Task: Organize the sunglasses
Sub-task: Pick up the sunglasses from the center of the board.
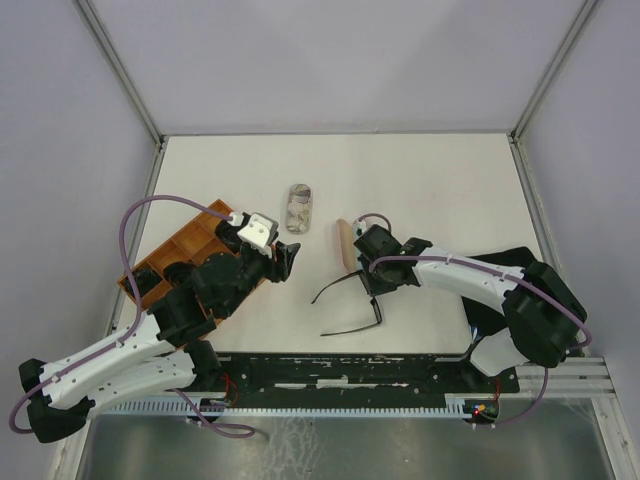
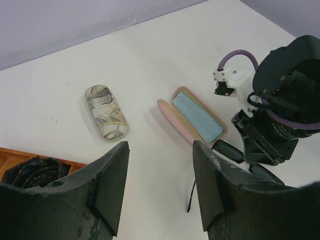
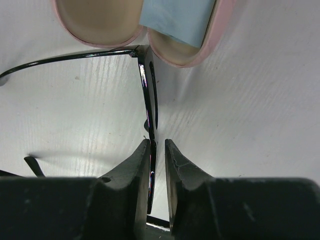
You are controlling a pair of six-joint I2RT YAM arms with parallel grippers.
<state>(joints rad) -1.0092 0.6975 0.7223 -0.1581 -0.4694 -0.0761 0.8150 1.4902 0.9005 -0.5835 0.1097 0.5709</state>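
Note:
A thin black-framed pair of sunglasses lies on the white table with its arms spread toward the left. My right gripper stands over the front of the frame. In the right wrist view the frame runs between the fingers, resting against the left finger with a gap to the right finger; the gripper is slightly open. The frame's far corner lies right by the open pink case, which holds a light-blue cloth. My left gripper hangs open and empty to the left of the case.
A closed patterned case lies at the table's middle back. An orange compartment tray sits under the left arm at the left edge. A dark object lies behind the right arm.

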